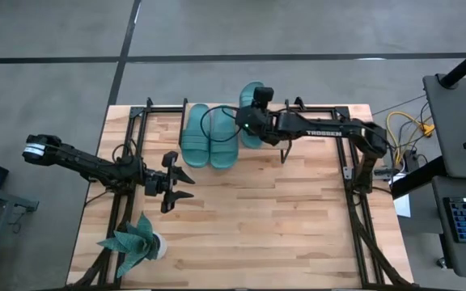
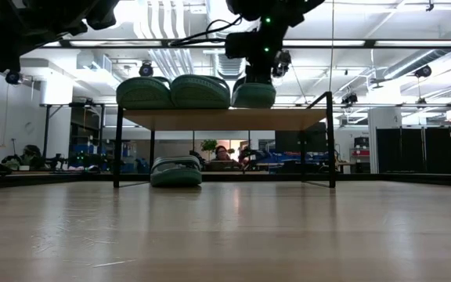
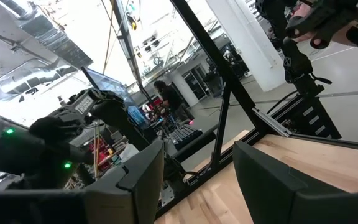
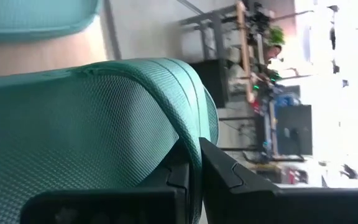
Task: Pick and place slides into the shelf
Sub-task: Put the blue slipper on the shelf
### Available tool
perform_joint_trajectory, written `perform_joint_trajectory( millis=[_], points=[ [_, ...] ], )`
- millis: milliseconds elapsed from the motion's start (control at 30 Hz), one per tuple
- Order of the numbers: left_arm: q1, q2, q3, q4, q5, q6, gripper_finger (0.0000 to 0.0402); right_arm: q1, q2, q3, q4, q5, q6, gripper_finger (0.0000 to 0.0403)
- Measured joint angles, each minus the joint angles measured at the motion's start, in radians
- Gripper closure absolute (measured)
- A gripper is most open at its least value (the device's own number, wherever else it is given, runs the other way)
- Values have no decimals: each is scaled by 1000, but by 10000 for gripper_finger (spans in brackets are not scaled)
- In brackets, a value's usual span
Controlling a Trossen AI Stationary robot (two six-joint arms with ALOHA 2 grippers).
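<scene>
The right tool clenches a slide on the shelf, beside two others. The left tool hangs released over the bare wood tabletop.

A: What fills my wrist camera?
B: A teal slide, its ribbed strap pinched at the edge by my right pincer.
A: And beyond?
B: Another slide on pale wood; blurred room behind.
</scene>
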Motion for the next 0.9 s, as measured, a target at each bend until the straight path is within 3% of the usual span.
perform_joint_trajectory(
  millis=[133,900],
  points=[
    [0,0,0,-1,0,0,224,-15,4,19,-4,-82,2,391],
    [0,0,0,0,0,0,224,-66,15,14,5,-179,29,390]
  ],
)
